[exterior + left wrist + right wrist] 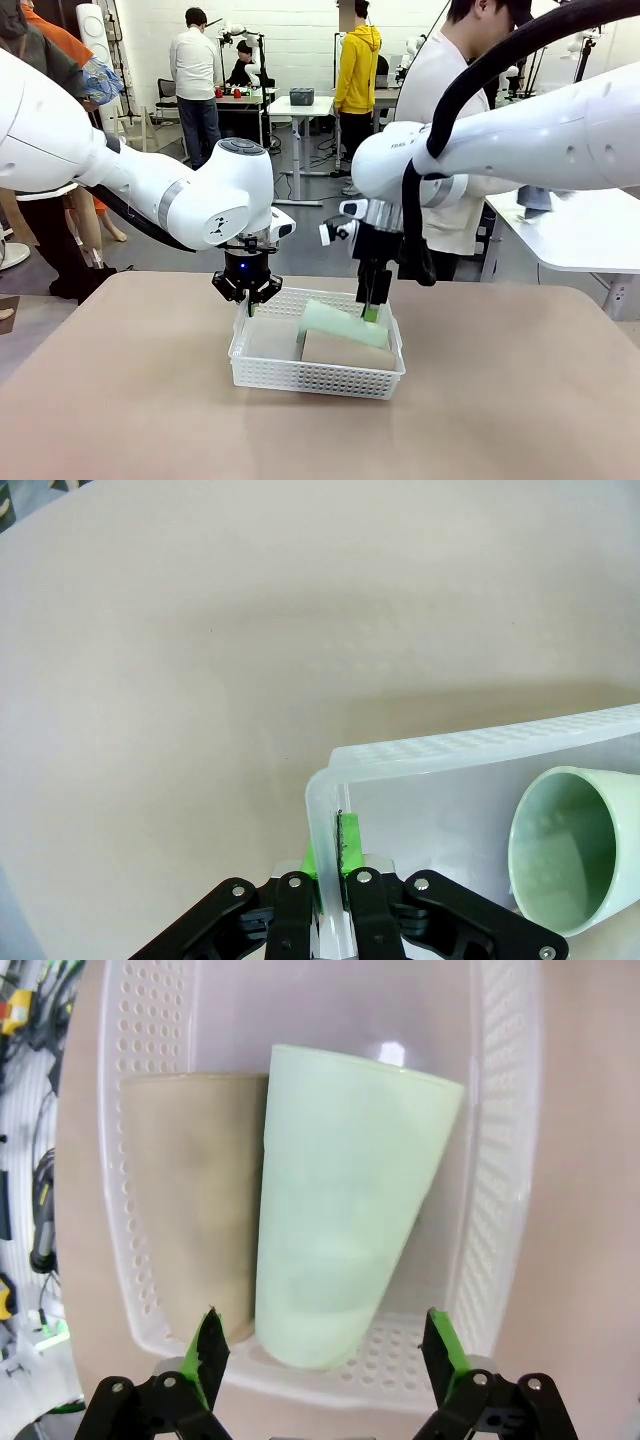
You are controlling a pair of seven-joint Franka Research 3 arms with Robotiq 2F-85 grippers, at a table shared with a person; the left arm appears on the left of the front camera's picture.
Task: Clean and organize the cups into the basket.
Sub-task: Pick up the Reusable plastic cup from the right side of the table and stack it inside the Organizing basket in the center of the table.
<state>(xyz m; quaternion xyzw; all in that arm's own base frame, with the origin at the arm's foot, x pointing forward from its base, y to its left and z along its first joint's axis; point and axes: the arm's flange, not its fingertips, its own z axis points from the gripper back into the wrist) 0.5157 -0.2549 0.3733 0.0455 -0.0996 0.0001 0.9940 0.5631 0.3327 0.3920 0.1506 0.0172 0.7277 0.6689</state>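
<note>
Right wrist view: mint cup lies mouth-away under spread right gripper; left gripper pinches basket.

Table bare round basket; tan cup, mint cup occupy basket floor; left hand blocks rim corner.

Two glossy white robot arms with rounded joints: the left arm wears a grey band, and the right arm trails a thick black cable. The left tool and right tool are black linkages with silver screws and green pads.
</note>
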